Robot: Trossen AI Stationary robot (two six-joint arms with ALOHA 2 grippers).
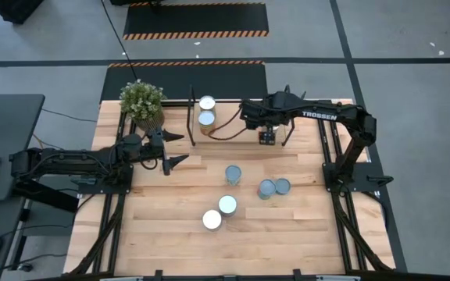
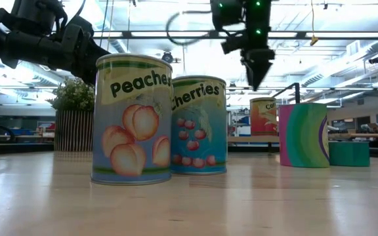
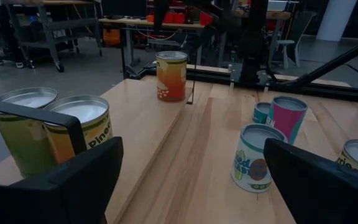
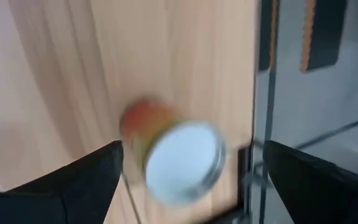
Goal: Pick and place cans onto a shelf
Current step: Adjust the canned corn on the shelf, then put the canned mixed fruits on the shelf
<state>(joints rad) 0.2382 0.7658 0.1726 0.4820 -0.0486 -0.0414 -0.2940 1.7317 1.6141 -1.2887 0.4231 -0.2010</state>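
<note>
The shelf (image 1: 233, 113) stands at the table's far middle. Two cans (image 1: 207, 111) stand on its left end, seen close in the left wrist view (image 3: 82, 124). An orange can (image 3: 171, 76) stands farther right on the shelf. My right gripper (image 1: 266, 137) hangs open just above this can (image 2: 262, 116), its fingers clear of the silver top (image 4: 182, 158). Several more cans (image 1: 233, 173) stand on the table, among them a Peaches can (image 2: 133, 118) and a Cherries can (image 2: 199, 124). My left gripper (image 1: 182, 148) waits open at the left, pointing level toward the right.
A potted plant (image 1: 141, 101) stands at the far left corner, beside the shelf's black end frame (image 1: 191, 113). A cable (image 1: 223, 131) loops over the shelf near my right arm. The near part of the wooden table (image 1: 287, 242) is bare.
</note>
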